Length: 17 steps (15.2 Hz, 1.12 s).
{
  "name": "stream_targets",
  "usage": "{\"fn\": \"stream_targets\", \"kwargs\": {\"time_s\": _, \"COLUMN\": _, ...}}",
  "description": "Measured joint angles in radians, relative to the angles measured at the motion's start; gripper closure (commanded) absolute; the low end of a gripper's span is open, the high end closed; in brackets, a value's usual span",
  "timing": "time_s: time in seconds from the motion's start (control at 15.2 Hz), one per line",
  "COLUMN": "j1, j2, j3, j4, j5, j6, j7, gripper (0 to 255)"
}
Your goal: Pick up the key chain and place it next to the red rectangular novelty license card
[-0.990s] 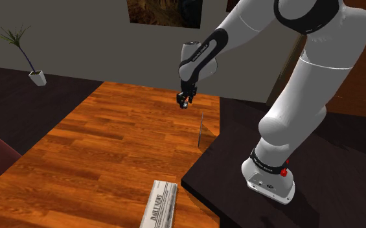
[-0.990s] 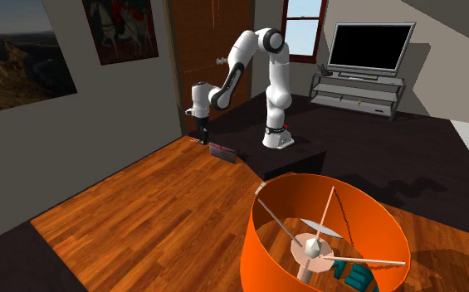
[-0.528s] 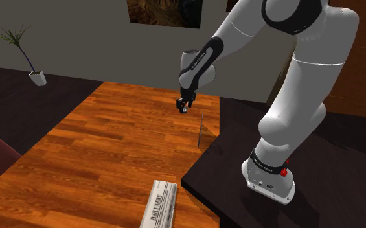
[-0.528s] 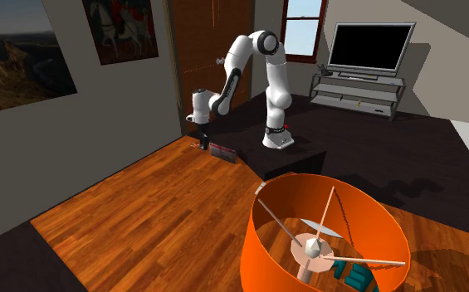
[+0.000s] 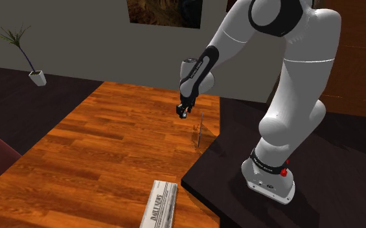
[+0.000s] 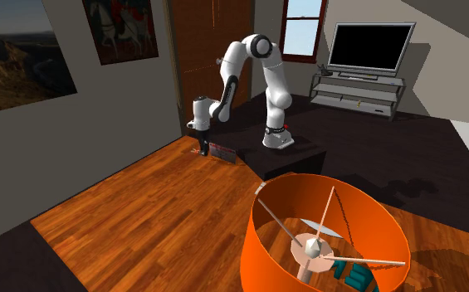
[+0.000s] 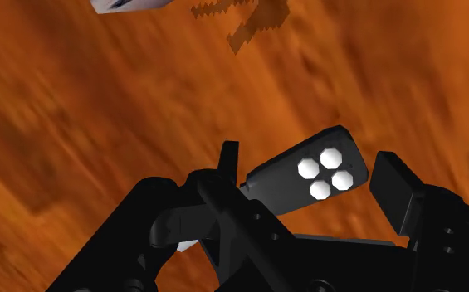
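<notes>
The dark grey oblong key chain (image 7: pixel 303 178) (four white octagonal buttons on its face) is clasped between the narrowed fingers of the all-black gripper (image 5: pixel 184 111). It hangs just beside the red rectangular license card (image 6: pixel 222 152), which stands on edge on the orange-brown wooden table (image 5: pixel 110 149).

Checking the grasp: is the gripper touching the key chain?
Touching. In the wrist view the gripper clasps the key chain, whose end presses against one of the fingers.
</notes>
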Motion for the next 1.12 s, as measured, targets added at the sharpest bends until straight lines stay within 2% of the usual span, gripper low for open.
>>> {"fn": "stream_targets", "kwargs": {"time_s": 0.73, "j1": 0.04, "j2": 0.164, "j3": -0.051, "j4": 0.03, "j5": -0.056, "j6": 0.133, "j7": 0.042, "gripper": 255}}
{"fn": "stream_targets", "kwargs": {"time_s": 1.12, "j1": 0.043, "j2": 0.181, "j3": -0.056, "j4": 0.038, "j5": -0.06, "j6": 0.143, "j7": 0.044, "gripper": 255}}
